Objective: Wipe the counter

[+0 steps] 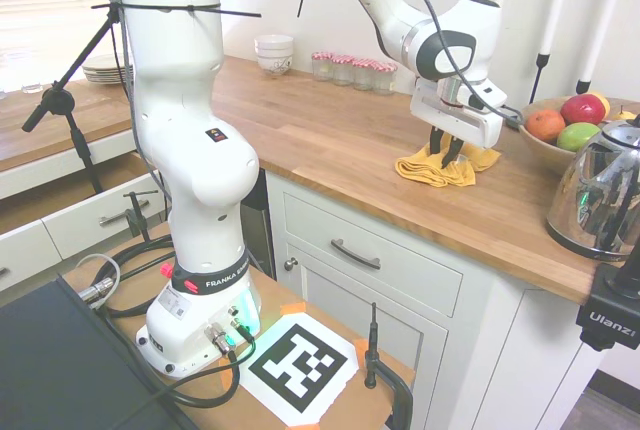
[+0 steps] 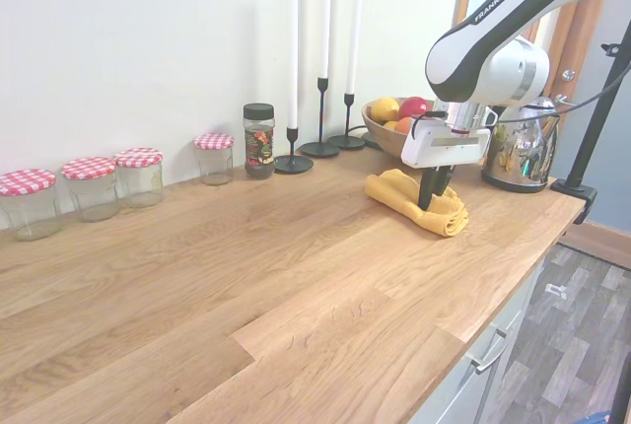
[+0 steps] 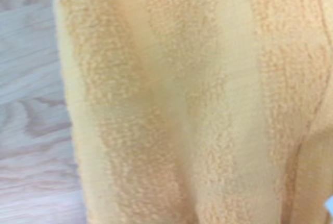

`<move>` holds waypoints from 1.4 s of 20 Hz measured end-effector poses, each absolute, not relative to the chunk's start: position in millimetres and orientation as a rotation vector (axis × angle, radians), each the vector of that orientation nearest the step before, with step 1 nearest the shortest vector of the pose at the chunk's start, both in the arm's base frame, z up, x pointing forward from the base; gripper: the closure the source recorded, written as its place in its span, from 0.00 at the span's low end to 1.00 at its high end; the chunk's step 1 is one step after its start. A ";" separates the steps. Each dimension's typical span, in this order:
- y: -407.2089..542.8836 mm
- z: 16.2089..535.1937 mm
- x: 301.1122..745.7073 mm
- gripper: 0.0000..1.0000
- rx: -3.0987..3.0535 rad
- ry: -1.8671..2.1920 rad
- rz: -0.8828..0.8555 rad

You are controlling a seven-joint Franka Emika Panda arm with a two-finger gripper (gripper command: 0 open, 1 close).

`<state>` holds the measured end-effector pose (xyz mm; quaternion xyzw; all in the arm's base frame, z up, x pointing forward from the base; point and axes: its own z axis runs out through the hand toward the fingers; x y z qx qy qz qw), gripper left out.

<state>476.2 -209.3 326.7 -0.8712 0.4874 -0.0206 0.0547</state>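
Warm-brown butcher-block planks, smooth and strip-jointed, form the counter [image 1: 330, 140] over white panelled cabinets; most of its length is left bare, presumably as wiping room. At its far right, a bowl of fruit [image 1: 568, 126] and a shiny steel kettle [image 1: 600, 193] are kept aside near the wall. Just before them, a soft yellow terry cloth [image 2: 416, 202] lies crumpled on the wood. The gripper [image 1: 447, 150] is lowered into its folds, fingers nearly closed, seemingly pinching the cloth.
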 end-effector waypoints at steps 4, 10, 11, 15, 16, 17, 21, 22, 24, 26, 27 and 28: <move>-216.2 328.0 471.7 0.00 -2.637 1.501 -0.055; -224.7 329.4 464.2 0.00 -2.620 1.527 -0.044; -224.8 329.7 463.6 0.00 -2.619 1.528 -0.044; -226.1 330.8 461.0 0.00 -2.615 1.532 -0.044; -227.0 330.9 459.9 0.00 -2.614 1.535 -0.045; -228.5 331.1 458.2 0.00 -2.614 1.538 -0.045; -238.2 333.5 444.4 0.00 -2.594 1.563 -0.048; -240.5 335.1 439.7 0.00 -2.589 1.566 -0.052; -243.3 339.7 431.0 0.00 -2.578 1.569 -0.063; -244.8 347.5 422.7 0.00 -2.565 1.571 -0.085; -245.7 351.7 418.9 0.00 -2.559 1.572 -0.097; -246.3 355.7 415.0 0.00 -2.553 1.571 -0.108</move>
